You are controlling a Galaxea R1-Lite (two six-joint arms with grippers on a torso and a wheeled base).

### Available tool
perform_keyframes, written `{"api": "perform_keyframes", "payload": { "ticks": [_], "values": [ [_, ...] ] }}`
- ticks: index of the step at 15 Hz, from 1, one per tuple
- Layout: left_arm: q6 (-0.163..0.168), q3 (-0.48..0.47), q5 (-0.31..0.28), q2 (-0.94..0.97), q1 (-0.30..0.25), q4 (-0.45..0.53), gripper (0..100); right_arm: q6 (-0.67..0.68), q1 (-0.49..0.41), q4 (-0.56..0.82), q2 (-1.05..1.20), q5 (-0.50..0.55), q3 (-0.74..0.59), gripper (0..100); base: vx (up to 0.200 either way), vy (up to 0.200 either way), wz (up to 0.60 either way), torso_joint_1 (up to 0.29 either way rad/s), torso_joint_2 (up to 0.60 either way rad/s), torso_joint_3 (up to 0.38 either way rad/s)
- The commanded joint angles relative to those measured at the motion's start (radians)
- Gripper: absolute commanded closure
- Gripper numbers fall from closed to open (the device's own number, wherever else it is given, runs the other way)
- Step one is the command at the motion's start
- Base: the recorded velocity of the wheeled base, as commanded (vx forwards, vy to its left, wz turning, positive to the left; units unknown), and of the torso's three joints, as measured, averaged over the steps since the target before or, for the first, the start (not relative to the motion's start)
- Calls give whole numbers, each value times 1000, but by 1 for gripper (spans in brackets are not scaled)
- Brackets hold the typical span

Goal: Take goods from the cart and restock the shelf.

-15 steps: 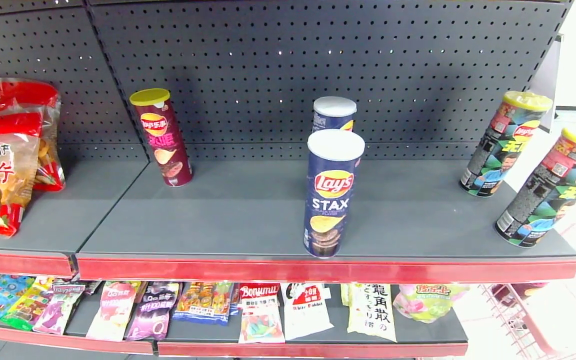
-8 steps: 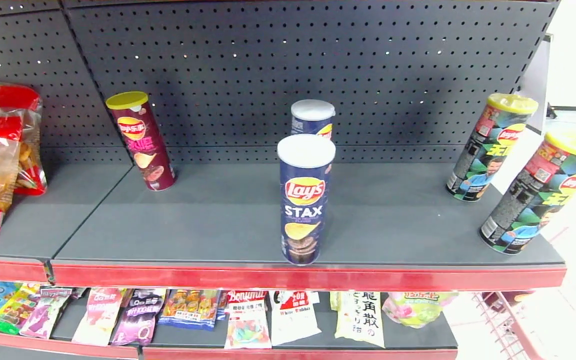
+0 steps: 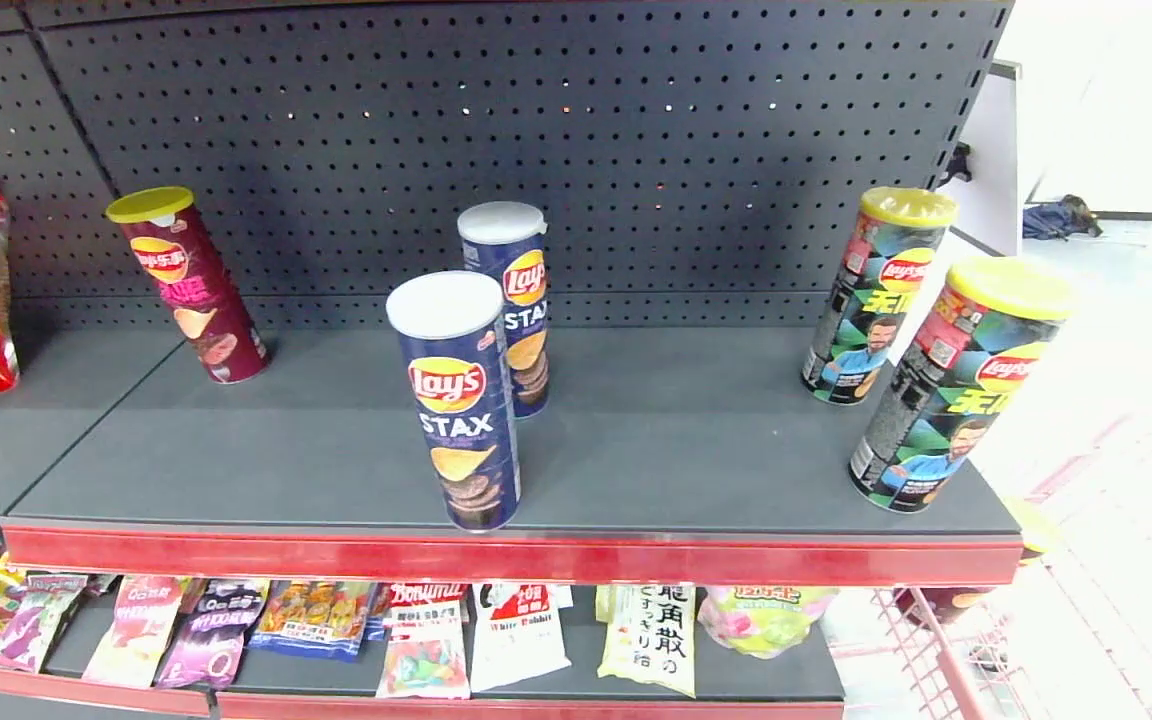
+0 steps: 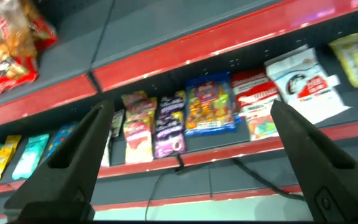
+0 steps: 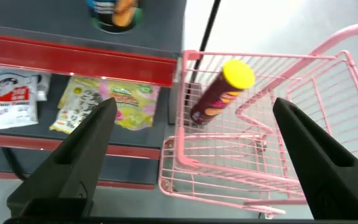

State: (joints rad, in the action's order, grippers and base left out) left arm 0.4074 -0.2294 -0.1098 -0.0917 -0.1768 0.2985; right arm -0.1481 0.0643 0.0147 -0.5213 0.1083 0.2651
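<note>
Both hang wide and empty: left gripper (image 4: 188, 115) facing the lower snack packets (image 4: 210, 112), right gripper (image 5: 194, 109) above the pink wire cart (image 5: 266, 57) at the right end of the dark grey, red-edged shelf (image 3: 506, 555). The maroon, yellow-lidded chip can (image 5: 222, 90) leans tilted there and might roll from a pinch. The tall blue white-lidded can (image 3: 456, 400) at the near edge could get toppled.

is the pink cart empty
No, a maroon chip can with a yellow lid lies tilted inside the pink cart.
</note>
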Motion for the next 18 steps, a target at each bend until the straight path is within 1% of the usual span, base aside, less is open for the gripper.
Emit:
{"api": "perform_keyframes", "payload": {
  "ticks": [1, 4, 10, 11, 18],
  "values": [
    [1, -1, 1, -2, 0, 1, 0, -1, 0, -1, 1, 1, 0, 0, 0, 0, 0, 0, 0, 0],
    [14, 4, 2, 0, 0, -30, 0, -1, 0, 1, 3, -1, 0, 0, 0, 0, 0, 0, 0, 0],
    [16, 2, 5, -2, -1, -30, 0, -1, 0, 1, 4, 1, 0, 0, 0, 0, 0, 0, 0, 0],
    [16, 4, 7, -2, -1, -30, 0, -1, 0, 1, 6, 1, 0, 0, -200, 0, 0, -7, -2, 7],
    [16, 4, 1, -2, -1, -30, 0, -2, 0, 1, 23, 1, -21, 0, 0, 0, 0, 0, 0, 0]
  ]
}}
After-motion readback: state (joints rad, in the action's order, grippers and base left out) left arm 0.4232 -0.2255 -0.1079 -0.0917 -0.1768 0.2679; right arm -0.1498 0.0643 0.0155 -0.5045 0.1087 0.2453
